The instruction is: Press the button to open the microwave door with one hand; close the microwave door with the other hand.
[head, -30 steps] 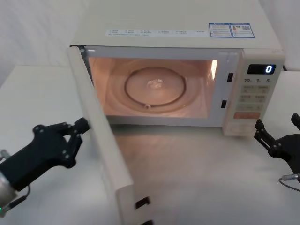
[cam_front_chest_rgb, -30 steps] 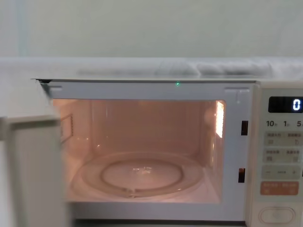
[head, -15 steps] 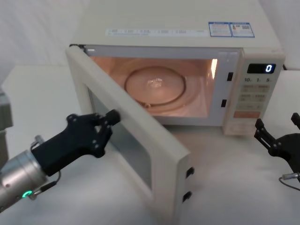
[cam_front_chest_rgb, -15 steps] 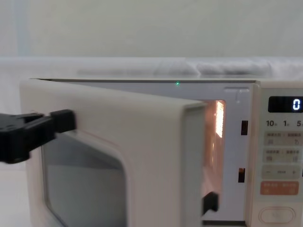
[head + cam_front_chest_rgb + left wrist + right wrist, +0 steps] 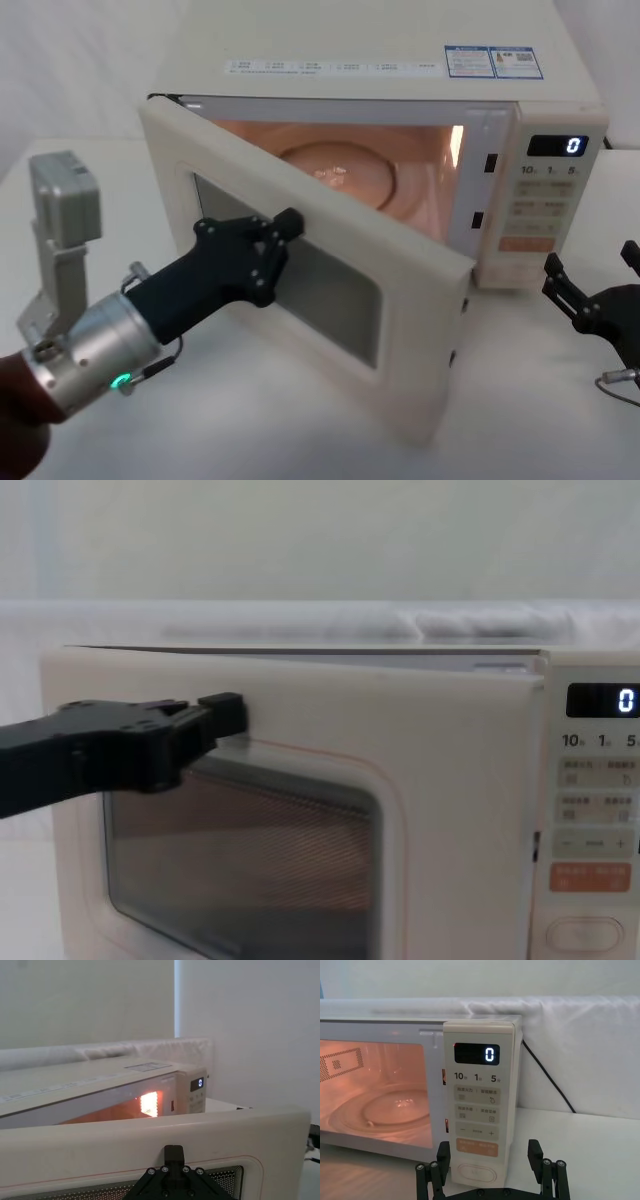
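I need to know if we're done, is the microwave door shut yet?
Not yet. The door is ajar, its free edge off the body, lit cavity showing. The left gripper presses its front.

Digital display (image 5: 477, 1053) reading "0", control panel (image 5: 478, 1125) keys marked "10", "1", "5" — other labels illegible

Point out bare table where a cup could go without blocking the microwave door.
Free: the white table left of the microwave door, behind the left gripper, though that arm crosses it. Also free is the strip between the control panel and the right gripper. Crowded: the wedge between the half-open door and the lit cavity.
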{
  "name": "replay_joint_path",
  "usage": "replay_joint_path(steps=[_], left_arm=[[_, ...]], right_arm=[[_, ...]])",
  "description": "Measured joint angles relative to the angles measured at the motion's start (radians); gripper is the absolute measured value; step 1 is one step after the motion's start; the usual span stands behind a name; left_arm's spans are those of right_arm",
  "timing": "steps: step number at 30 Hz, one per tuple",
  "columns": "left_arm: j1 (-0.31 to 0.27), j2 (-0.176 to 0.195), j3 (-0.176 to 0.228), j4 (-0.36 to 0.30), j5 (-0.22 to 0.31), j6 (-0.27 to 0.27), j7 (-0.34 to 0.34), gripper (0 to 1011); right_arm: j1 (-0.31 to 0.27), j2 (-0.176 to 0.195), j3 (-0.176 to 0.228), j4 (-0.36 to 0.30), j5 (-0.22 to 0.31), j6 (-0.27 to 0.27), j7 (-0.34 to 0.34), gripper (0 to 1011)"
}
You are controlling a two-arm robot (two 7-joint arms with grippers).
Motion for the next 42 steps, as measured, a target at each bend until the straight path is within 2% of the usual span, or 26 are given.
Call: replay_joint_path(steps=[10,26,34,42], left_arm=[[-0.044,-0.033,0.056,0.030,0.008,0.000,0.066,0],[-0.098,-0.082,0.116,0.072,0.042,-0.003,0.121,0],[-0.120,-0.138,0.130,0.079,0.090,0.023,0.202,0],[-0.140,-0.177,0.140,0.094,0.119,0.039,0.224,0]], right_arm=[[0.000,0.000,0.000,0.000,0.000,0.000,0.000,1002],[0.000,0.000,0.000,0.000,0.000,0.000,0.000,1002],[0.000,0.000,0.000,0.000,0.000,0.000,0.000,1002],[0.000,0.000,0.000,0.000,0.000,0.000,0.000,1002]])
